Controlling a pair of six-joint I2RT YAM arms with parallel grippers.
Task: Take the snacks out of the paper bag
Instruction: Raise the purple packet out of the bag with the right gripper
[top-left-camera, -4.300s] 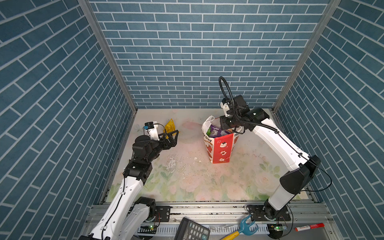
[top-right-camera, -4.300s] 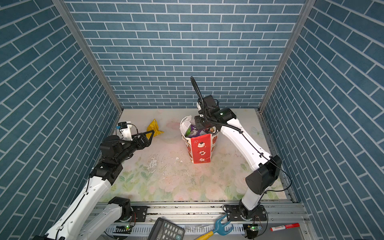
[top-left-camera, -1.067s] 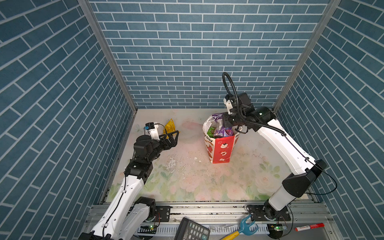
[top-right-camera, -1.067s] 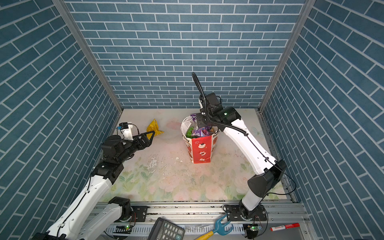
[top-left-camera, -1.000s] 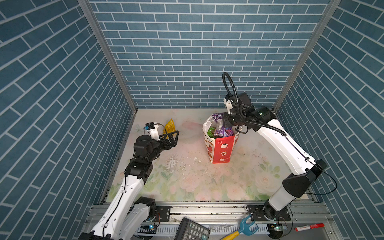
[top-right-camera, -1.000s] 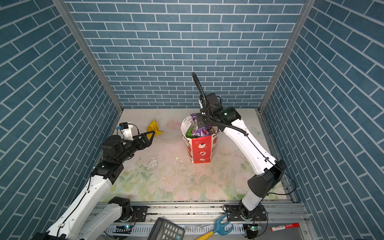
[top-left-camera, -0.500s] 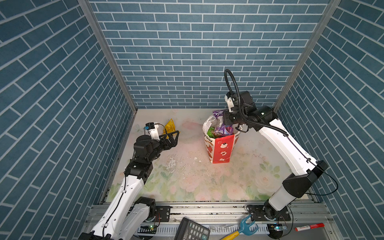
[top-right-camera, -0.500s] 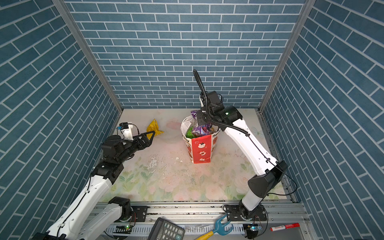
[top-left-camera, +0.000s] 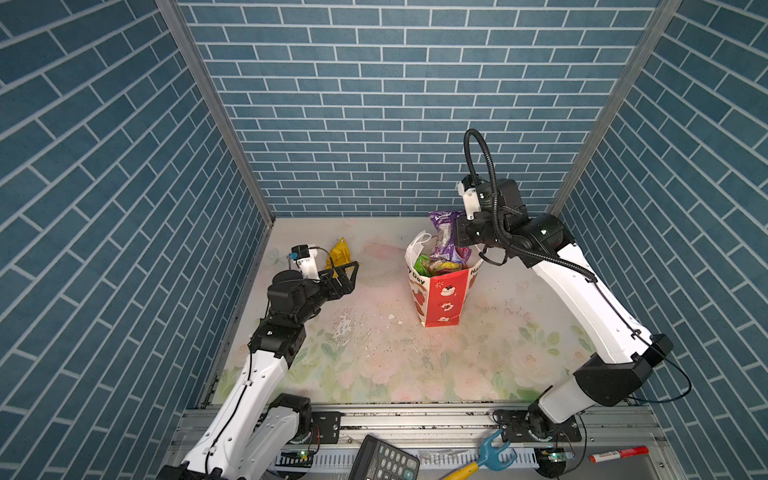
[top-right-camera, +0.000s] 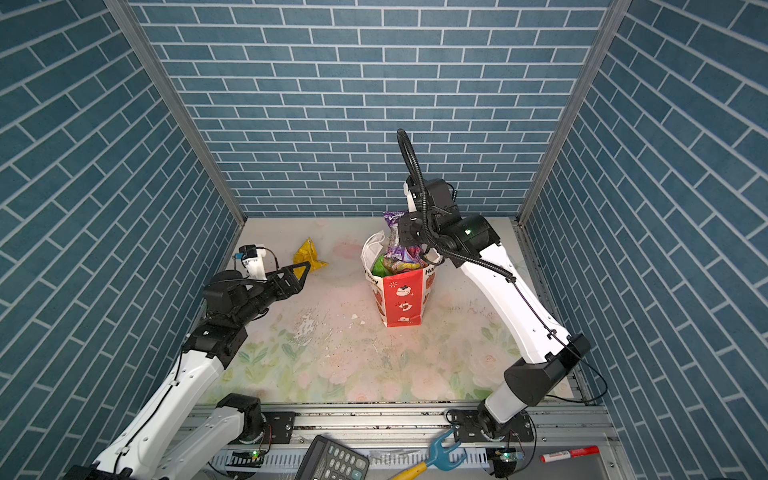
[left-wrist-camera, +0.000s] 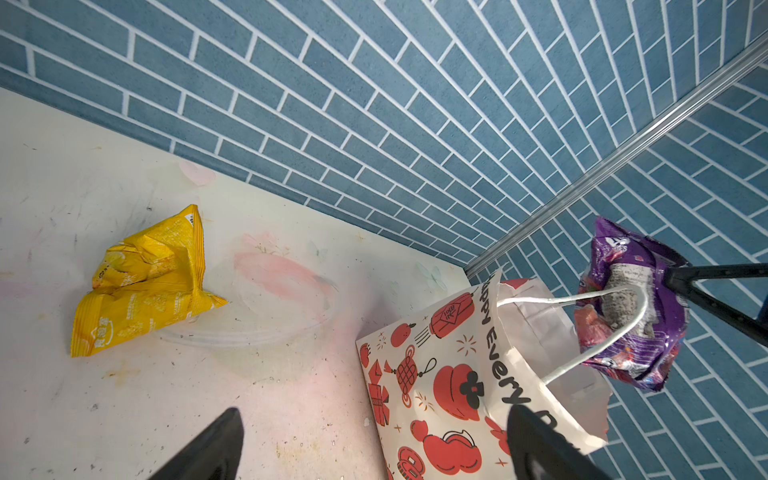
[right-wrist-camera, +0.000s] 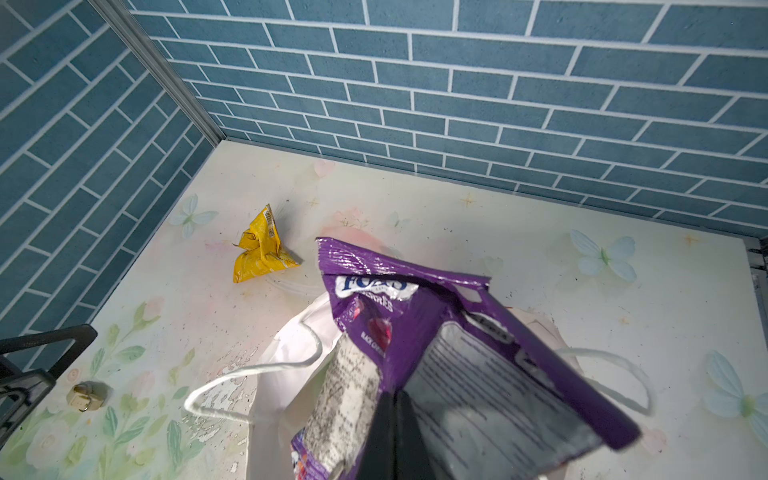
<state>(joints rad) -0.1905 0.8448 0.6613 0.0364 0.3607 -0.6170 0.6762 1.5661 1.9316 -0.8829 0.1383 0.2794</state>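
The paper bag (top-left-camera: 441, 297) (top-right-camera: 402, 301) (left-wrist-camera: 453, 374) stands upright at mid-table, white with a red side panel. My right gripper (top-left-camera: 453, 237) (top-right-camera: 400, 236) (right-wrist-camera: 395, 415) is shut on a purple Fox's packet (top-left-camera: 445, 232) (top-right-camera: 392, 239) (left-wrist-camera: 636, 316) (right-wrist-camera: 415, 316). It holds the packet above the bag's mouth, the packet's lower end still at the rim. A green packet (top-left-camera: 422, 264) (top-right-camera: 379, 264) and other snacks show inside. A yellow packet (top-left-camera: 340, 254) (top-right-camera: 308, 254) (left-wrist-camera: 145, 282) (right-wrist-camera: 259, 249) lies at the back left. My left gripper (top-left-camera: 348, 271) (top-right-camera: 300, 271) (left-wrist-camera: 374, 411) hovers open and empty beside it.
Blue brick walls close in the table on three sides. A patch of flaked surface (top-left-camera: 345, 326) lies left of the bag. On the front rail rest a calculator (top-left-camera: 384, 459), a blue and yellow tool (top-left-camera: 486, 454) and a red marker (top-left-camera: 619, 454).
My right gripper has risen, drawing the purple packet further up out of the bag. The left arm and the yellow packet have stayed put.
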